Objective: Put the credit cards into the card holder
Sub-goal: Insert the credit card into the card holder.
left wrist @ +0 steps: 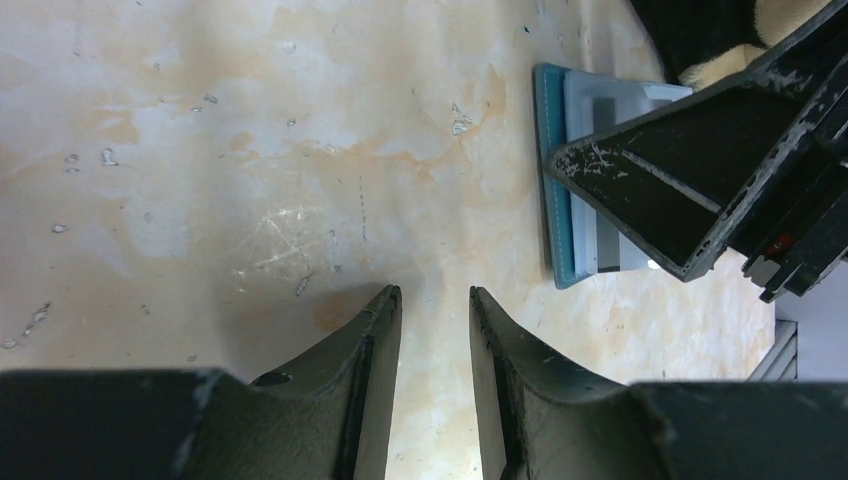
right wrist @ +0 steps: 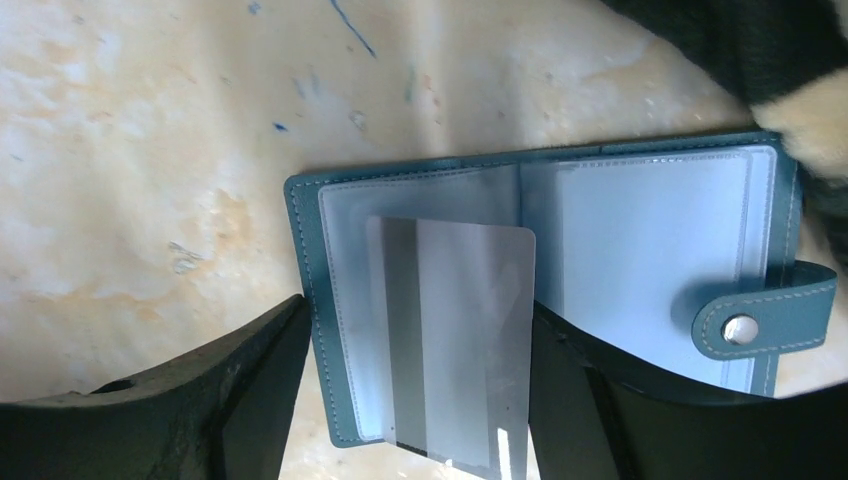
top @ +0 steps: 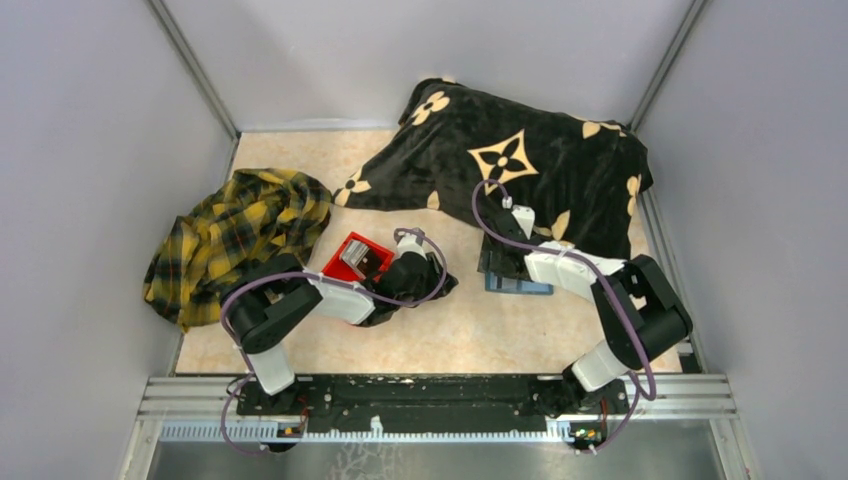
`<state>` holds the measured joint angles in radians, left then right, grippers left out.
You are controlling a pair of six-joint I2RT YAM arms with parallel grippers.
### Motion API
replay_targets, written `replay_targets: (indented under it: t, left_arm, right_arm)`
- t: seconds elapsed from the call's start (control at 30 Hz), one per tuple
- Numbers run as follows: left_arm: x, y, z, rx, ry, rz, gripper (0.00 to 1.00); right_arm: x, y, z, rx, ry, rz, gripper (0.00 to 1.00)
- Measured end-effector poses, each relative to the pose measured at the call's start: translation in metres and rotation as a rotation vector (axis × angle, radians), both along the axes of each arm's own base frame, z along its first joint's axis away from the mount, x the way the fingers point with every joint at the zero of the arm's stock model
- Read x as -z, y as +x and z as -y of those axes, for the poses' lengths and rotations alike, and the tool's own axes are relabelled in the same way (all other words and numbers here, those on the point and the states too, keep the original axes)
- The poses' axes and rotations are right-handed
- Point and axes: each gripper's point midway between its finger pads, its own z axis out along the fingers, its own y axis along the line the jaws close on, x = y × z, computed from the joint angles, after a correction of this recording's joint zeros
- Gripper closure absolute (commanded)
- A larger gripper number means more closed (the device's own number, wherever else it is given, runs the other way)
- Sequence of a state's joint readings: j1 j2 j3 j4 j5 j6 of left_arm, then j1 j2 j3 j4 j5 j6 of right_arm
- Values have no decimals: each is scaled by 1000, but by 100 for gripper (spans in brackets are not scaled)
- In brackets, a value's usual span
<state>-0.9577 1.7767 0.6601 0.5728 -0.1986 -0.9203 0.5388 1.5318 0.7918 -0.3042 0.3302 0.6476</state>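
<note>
Card holder (right wrist: pixel 640 230) lies open right of centre, just near of the black blanket (top: pixel 520 165), with a silver card (right wrist: pixel 460 330) on its left page, looks not fully tucked. Right gripper (right wrist: pixel 417 315) straddles it, jaws wide. Left gripper (left wrist: pixel 435 300) is parted and empty. Next up I'd say: seat that card, then grab the other cards (top: pixel 357 258) from the red bin (top: pixel 335 268).

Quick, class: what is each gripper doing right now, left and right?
Left gripper: open, holding nothing.
Right gripper: wide open, astride the credit card on the card holder.
</note>
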Motion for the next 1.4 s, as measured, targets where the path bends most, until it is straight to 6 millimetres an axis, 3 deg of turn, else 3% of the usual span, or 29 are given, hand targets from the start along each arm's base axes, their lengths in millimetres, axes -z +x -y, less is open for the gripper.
replay_targets:
  t: [0.23,0.67,1.1,1.4]
  left_arm:
    - [0,-1,6,17,-15,-6,60]
    - [-2,-4,23,79,-48,-26,60]
    - [-3,-16,30,143,-49,-24,57]
    - [-5,-31,36,194,6,-35,56]
  right_arm:
    - [3,-12,15,14,-52,-40,27]
    - [5,-11,13,-19,-76,-72,24]
    - [-5,-16,4,-57,166,-55,22]
    - [-7,-24,21,-18,214,-38,22]
